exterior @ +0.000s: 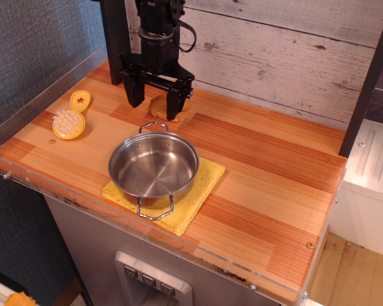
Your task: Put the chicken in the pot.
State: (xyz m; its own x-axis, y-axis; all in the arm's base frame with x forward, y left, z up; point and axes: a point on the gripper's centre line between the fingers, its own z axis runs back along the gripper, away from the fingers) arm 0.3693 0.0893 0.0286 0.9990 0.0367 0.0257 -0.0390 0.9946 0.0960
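The golden-brown chicken [157, 106] lies on the wooden counter near the back wall, mostly hidden by my gripper; only a part shows between the fingers. My black gripper [154, 104] is open and hangs over it, the right finger in front of the chicken. I cannot tell if the fingers touch it. The shiny steel pot [154, 167] with two wire loop handles stands empty on a yellow cloth [198, 191], in front of the gripper and chicken.
A round yellow bristled disc [68, 123] and a small yellow star-marked piece [80, 100] lie at the counter's left. A clear plastic rim [45, 89] edges the left and front. The white plank wall [274, 57] is right behind the gripper.
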